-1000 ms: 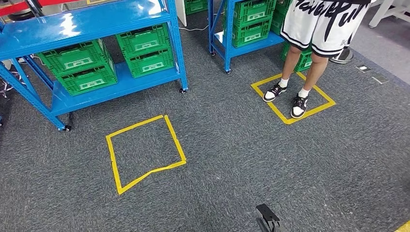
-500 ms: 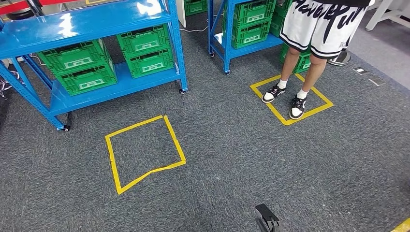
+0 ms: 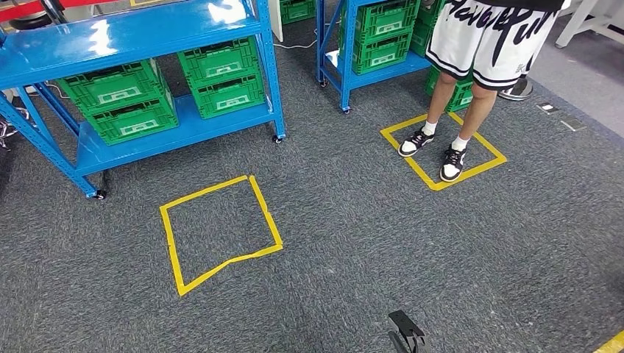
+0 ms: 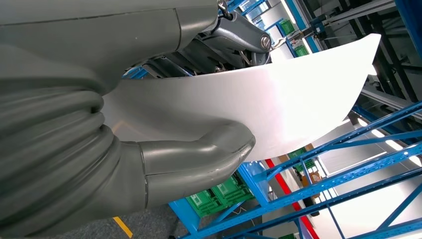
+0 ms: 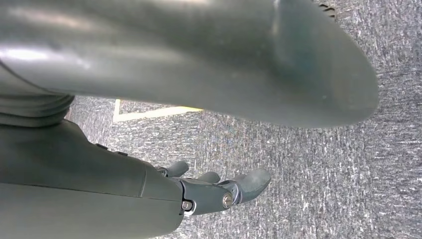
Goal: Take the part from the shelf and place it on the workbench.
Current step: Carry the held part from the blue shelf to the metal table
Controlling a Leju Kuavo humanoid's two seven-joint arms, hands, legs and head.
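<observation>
The left robot hand (image 4: 164, 124) grips a white curved part (image 4: 278, 94), thumb pressed under its lower face and darker fingers over the top; the part's long edge sweeps out past the hand toward blue racking. The right robot hand (image 5: 219, 191) hangs over grey carpet (image 3: 412, 250), holding nothing, fingers loosely apart. From the head view, a blue shelf (image 3: 132, 33) stands ahead on the left, green crates (image 3: 221, 73) stacked on its lower deck. Just in front of it lies a yellow tape square (image 3: 221, 232), open carpet all around its edges. To the right, well apart, a person (image 3: 471, 88) stands with both shoes inside a second tape square (image 3: 441, 151), beside another blue rack (image 3: 346, 51) of crates.
</observation>
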